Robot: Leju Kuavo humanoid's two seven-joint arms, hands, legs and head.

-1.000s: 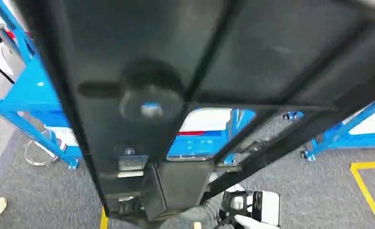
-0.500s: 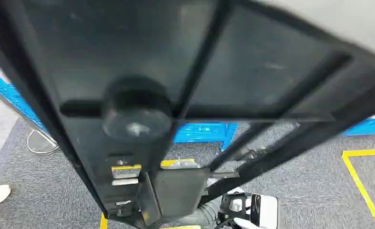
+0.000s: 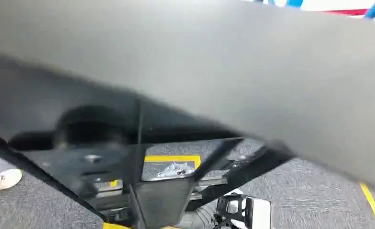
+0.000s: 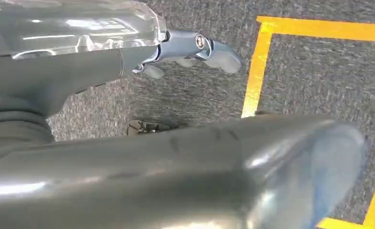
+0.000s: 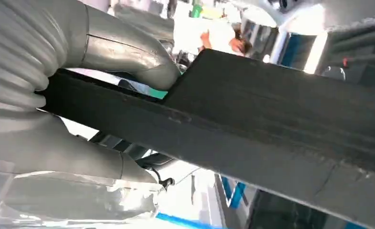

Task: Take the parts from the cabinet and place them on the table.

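We see a large black part [image 3: 185, 86] filling most of the head view, held up close under the camera and tilted, its flat grey-black face blurred across the upper half and its ribbed underside with a round boss [image 3: 92, 131] lower left. Through the openings in its frame we make out grey carpet [image 3: 314, 200] with yellow tape lines [image 3: 373, 205] and, at the left edge, a person's shoe [image 3: 2, 181].

In the right wrist view our right hand [image 5: 104, 109] grips the part's [image 5: 252, 129] dark edge: the thick grey thumb lies over one face and the other fingers [image 5: 71, 160] lie under the opposite face, so the slab runs between them and away from the hand.

In the left wrist view our left hand [image 4: 185, 47] hangs above the carpet beside a yellow tape corner [image 4: 261, 52]. Its fingers are loosely extended, apart, and hold nothing.
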